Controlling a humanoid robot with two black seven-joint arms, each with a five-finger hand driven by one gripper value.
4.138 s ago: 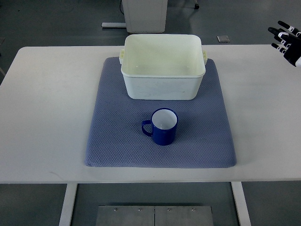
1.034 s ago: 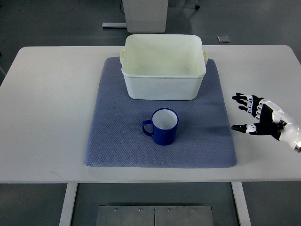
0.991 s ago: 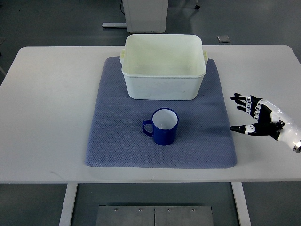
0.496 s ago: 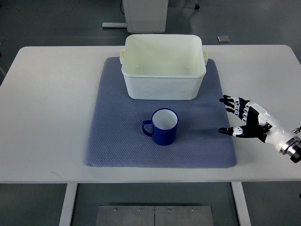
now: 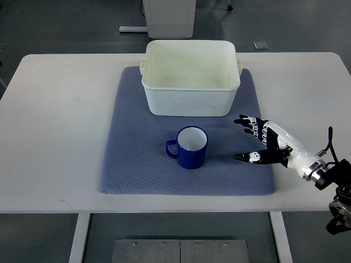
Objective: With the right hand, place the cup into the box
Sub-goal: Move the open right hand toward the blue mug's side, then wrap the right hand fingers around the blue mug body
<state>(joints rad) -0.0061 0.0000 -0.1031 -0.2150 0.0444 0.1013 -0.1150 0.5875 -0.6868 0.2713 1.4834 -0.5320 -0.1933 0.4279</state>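
- The right hand (image 5: 262,142) hovers over the right part of the mat (image 5: 137,170), its arm coming in from the lower right corner of the view.
- Its fingers (image 5: 247,121) are spread wide toward the cup, with the thumb (image 5: 245,158) held apart below them; the hand holds nothing.
- The hand is near the cup (image 5: 189,147) on the cup's right side, with a clear strip of mat between them; nothing touches.
- The cup is blue outside and white inside, standing upright on the mat with its mouth open upward.
- Its handle sticks out on the side away from the hand.
- The cup stands just in front of the box (image 5: 189,99), a little apart from the box's front wall.
- The box is a white, rectangular tub with small lugs on its left and right sides; it sits on the far part of the mat, and what shows of its inside holds nothing.
- The mat is grey-blue with a fine woven pattern and lies flat on the white table (image 5: 55,126).
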